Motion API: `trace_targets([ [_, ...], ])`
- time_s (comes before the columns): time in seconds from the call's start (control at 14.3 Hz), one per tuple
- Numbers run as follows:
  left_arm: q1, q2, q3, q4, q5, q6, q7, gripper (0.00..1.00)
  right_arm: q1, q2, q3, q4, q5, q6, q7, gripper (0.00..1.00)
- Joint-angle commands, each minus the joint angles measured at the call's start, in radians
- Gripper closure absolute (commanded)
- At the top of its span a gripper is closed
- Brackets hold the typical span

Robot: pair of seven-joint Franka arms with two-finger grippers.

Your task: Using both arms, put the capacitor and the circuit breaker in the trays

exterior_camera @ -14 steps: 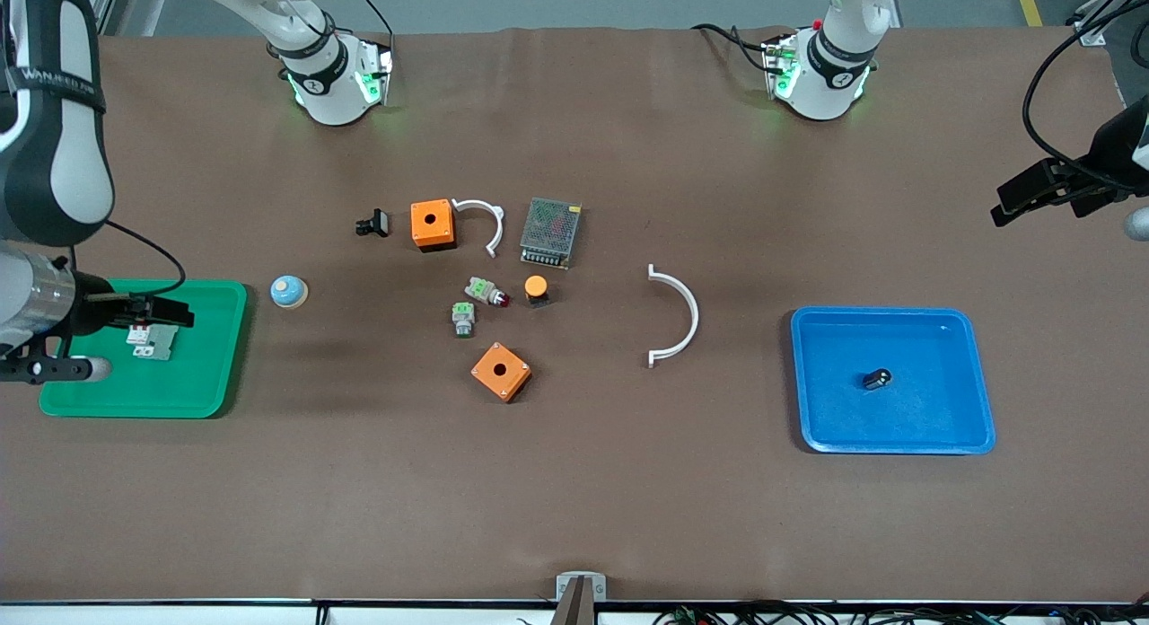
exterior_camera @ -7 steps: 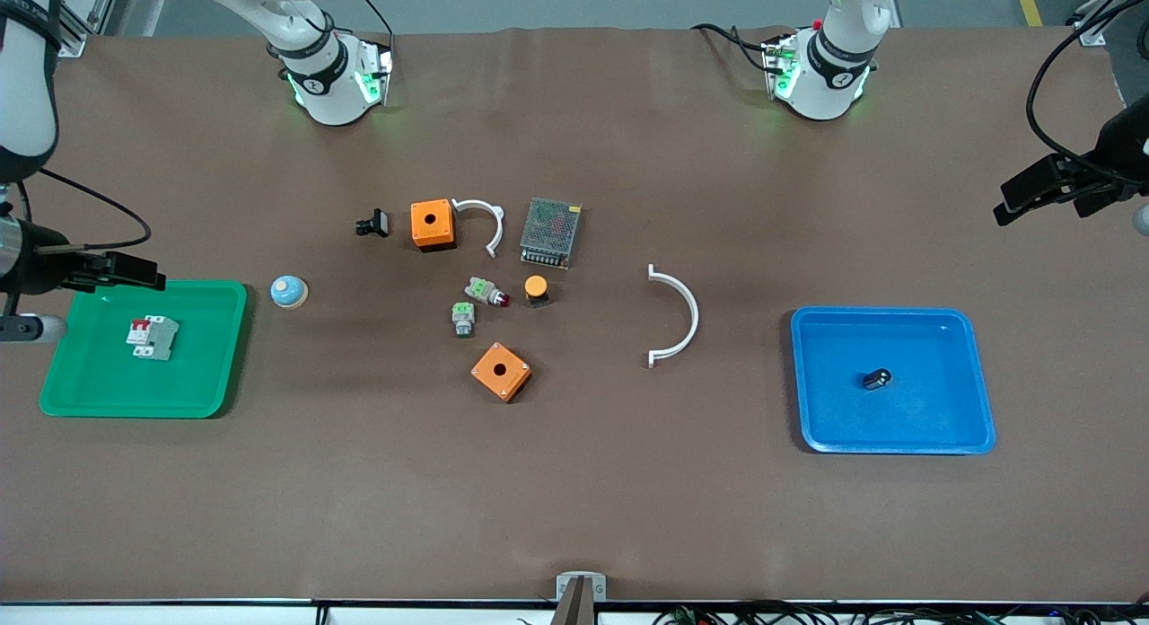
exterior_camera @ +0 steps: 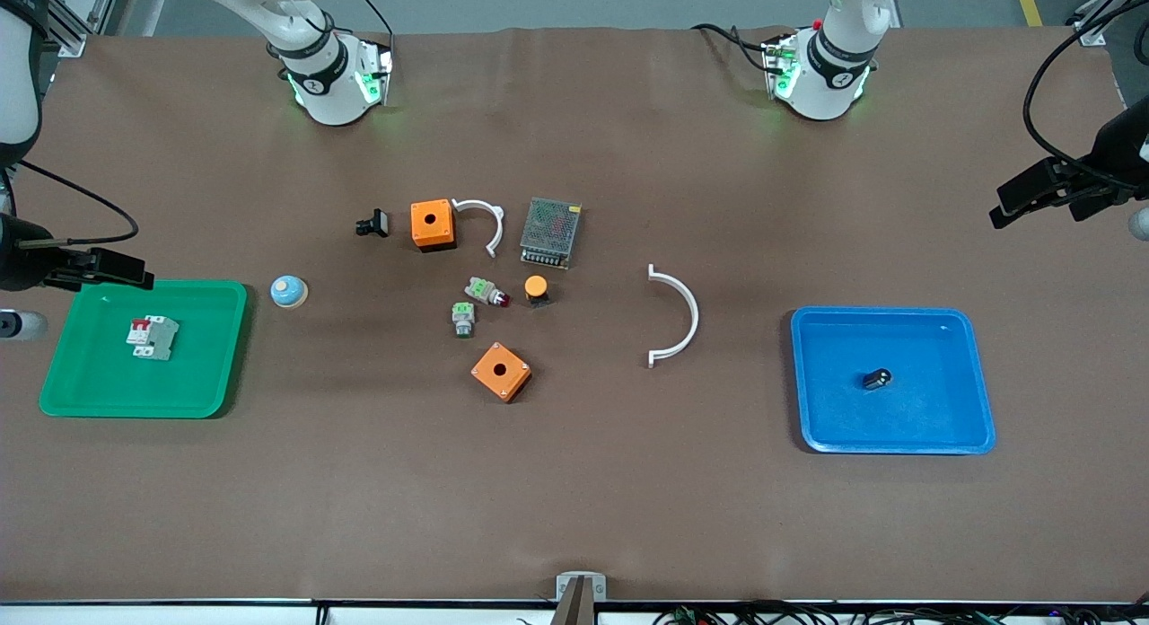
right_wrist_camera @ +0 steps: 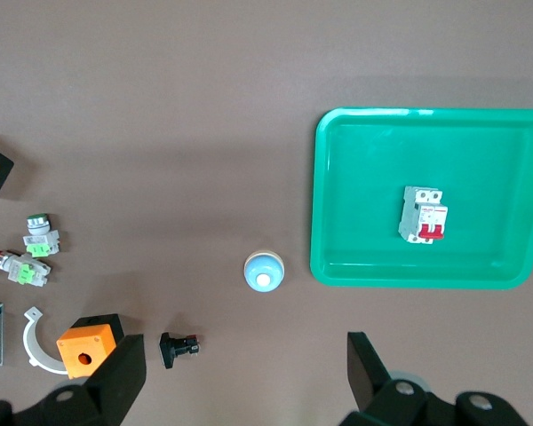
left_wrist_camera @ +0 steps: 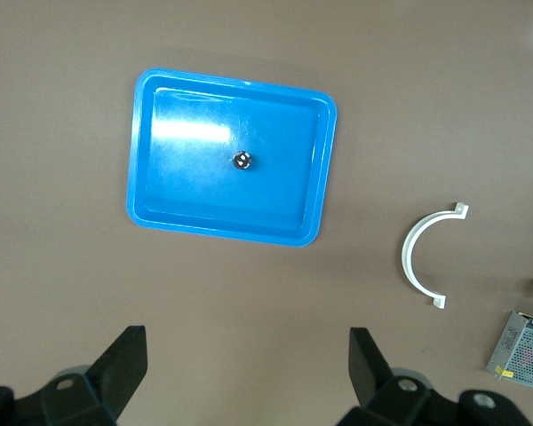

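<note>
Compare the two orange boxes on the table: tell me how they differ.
The orange square box beside the small white curved clip lies farther from the front camera and sits nearly square to the table's edges; the orange square box near the grey-and-green push-buttons lies nearer and is turned diagonally. The first shows a dark centre hole, the second a dark one too. Both are orange, square, similar in size, resting on the brown table, touched by neither tool.

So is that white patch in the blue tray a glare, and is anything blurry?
Yes: in the left wrist view, overhead light glares off the blue tray beside the capacitor. In the front view, objects cast soft shadows; nothing looks blurred.
</note>
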Motion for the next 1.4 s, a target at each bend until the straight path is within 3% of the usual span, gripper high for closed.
trace_targets([
  [0.0, 0.001, 0.011, 0.000, 0.036, -0.014, -0.023, 0.019, 0.00, 0.003, 0.010, 0.000, 0.037, -0.010, -0.019, 0.018, 0.00],
  [0.63, 0.000, 0.011, 0.003, 0.036, -0.005, -0.023, 0.016, 0.00, -0.006, -0.047, -0.004, 0.025, -0.013, -0.086, 0.009, 0.00],
  [1.33, 0.001, 0.011, 0.003, 0.036, -0.005, -0.023, 0.017, 0.00, 0.002, -0.306, 0.002, -0.231, -0.024, 0.003, 0.008, 0.00],
])
